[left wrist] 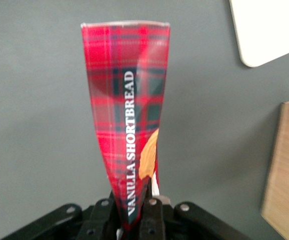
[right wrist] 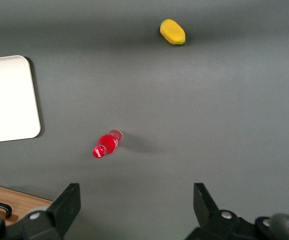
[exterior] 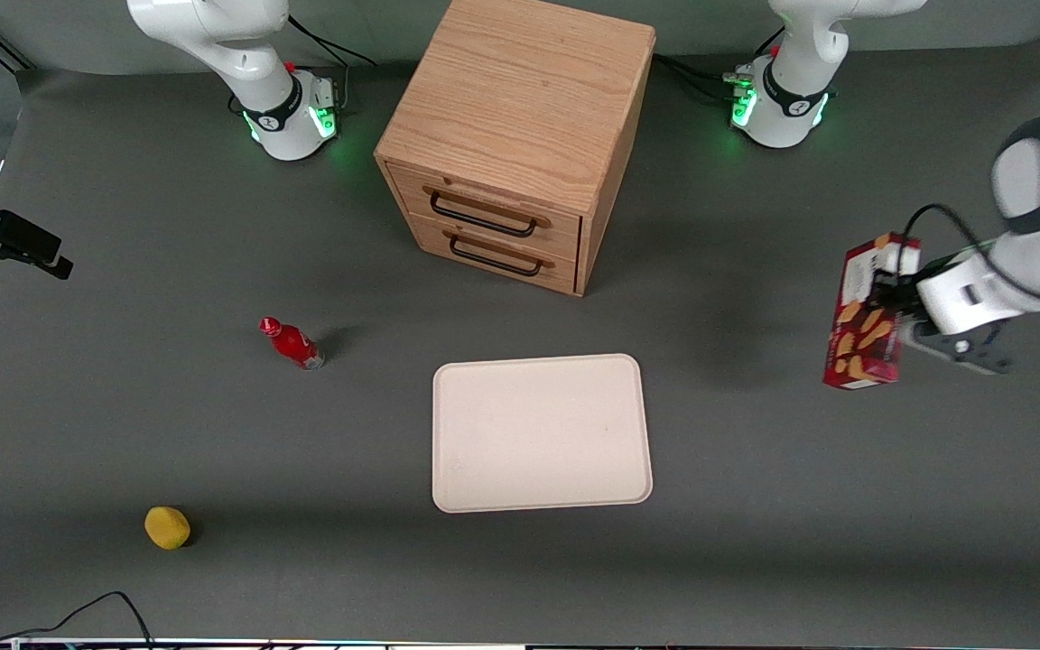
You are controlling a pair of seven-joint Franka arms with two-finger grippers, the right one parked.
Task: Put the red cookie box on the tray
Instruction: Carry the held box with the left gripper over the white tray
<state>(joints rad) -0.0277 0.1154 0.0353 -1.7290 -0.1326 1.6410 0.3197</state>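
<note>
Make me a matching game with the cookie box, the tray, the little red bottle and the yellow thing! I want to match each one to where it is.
Things:
1. dark red cardboard cookie box
2. cream-white flat rectangular tray
3. small red bottle
4. round yellow object

Places:
A. on the table, in front of the wooden drawer cabinet
B. nearest the front camera, toward the parked arm's end
C. held in the gripper, above the table
D. standing between the yellow object and the cabinet

Pairs: 1-C, 2-A, 3-D, 4-B
</note>
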